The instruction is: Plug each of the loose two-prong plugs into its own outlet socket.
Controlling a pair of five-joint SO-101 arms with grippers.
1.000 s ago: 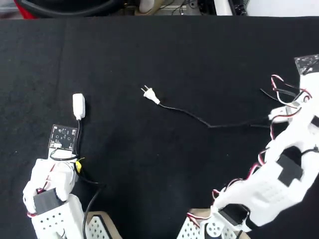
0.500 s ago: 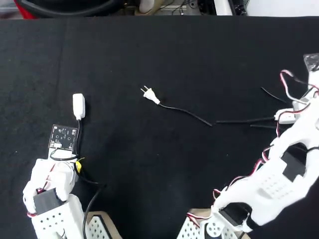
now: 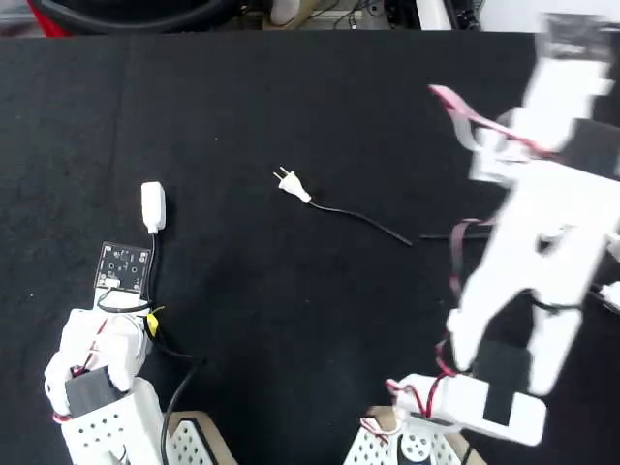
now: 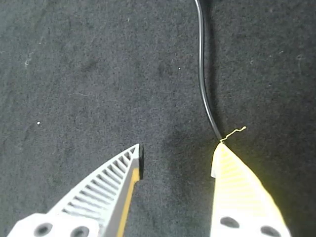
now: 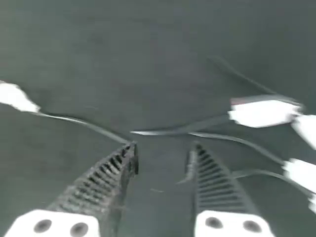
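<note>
right arm (image 3: 542, 213): over the last second it has lifted off the middle of the right side of the tabletop (image 3: 291, 97) and swung up along the right edge; it shows smeared, so it is judged to be mid-travel. right gripper (image 5: 163, 158): jaws parted, nothing between them, and the wrist view looks down on cords lying on the black cloth. white pieces (image 5: 264, 111) beside those cords may be further plugs or sockets; the blur does not let me tell which.

two-prong plug (image 3: 294, 186): lying loose near the middle of the tabletop, prongs toward the far left corner, in the same place as a second ago. its cord (image 3: 358, 220) trails off toward the right edge.

outlet socket (image 3: 152, 205): lying near the left edge, well apart from the plug, unmoved.

left arm (image 3: 97, 378): folded at the near left corner, unchanged. left gripper (image 4: 177, 158): jaws spread wide and empty, just above the cloth, with a black lead (image 4: 201, 64) running up to one fingertip.

assessment: the loose plug is not seated or even held. the right arm's rise reads as repositioning for a reach toward the plug, so that pick remains to be made.
</note>
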